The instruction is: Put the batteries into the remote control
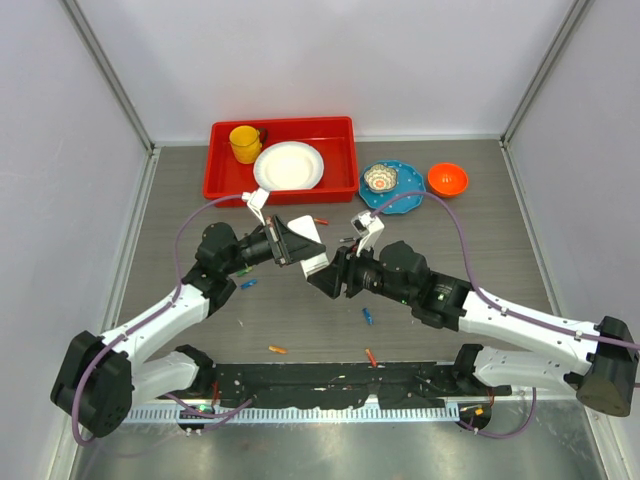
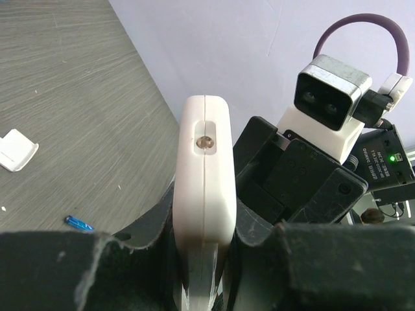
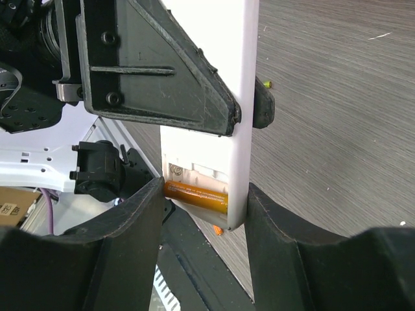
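I see the remote control (image 1: 315,264) between the left gripper (image 1: 306,250) and right gripper (image 1: 328,280). A battery (image 3: 194,192) sits in it. Behind, a plate (image 1: 289,166) lies in a tray (image 1: 225,186).

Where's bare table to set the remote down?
Bare grey tabletop lies below the round orange bowl, by the right wall; another strip runs left of the red plastic tray. Crowded centre: the white remote control held there, small loose batteries scattered beneath.

In the right wrist view, dark fingers (image 3: 155,65) at upper left hide most of the remote (image 3: 243,58) (one orange battery (image 3: 194,193) shows, half tucked).
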You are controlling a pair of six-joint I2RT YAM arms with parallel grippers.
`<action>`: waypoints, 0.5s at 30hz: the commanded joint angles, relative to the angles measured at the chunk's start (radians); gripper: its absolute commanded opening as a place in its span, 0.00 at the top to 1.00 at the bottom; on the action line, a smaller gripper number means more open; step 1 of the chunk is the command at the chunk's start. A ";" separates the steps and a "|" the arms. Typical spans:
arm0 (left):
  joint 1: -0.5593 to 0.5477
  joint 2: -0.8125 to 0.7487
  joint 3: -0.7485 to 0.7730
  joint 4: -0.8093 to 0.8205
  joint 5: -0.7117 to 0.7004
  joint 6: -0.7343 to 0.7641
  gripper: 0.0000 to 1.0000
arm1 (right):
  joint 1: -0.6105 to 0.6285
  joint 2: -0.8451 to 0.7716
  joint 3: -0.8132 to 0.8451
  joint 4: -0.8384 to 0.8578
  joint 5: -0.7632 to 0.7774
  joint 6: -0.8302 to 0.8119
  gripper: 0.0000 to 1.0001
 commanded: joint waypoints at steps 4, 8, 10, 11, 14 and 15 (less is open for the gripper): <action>-0.008 -0.039 0.073 0.154 0.055 -0.081 1.00 | -0.014 0.032 -0.011 -0.136 0.017 -0.071 0.99; -0.006 -0.030 0.070 0.222 0.065 -0.133 1.00 | -0.014 0.026 -0.017 -0.142 0.022 -0.105 0.99; -0.006 -0.019 0.069 0.262 0.071 -0.160 1.00 | -0.014 0.029 -0.017 -0.145 0.020 -0.122 0.99; -0.006 -0.016 0.067 0.280 0.075 -0.170 1.00 | -0.014 0.030 -0.018 -0.145 0.019 -0.128 0.99; -0.008 -0.007 0.056 0.346 0.078 -0.209 1.00 | -0.014 0.042 -0.015 -0.150 0.011 -0.151 0.99; -0.006 -0.005 0.056 0.370 0.081 -0.219 1.00 | -0.016 0.044 -0.015 -0.152 0.008 -0.156 0.99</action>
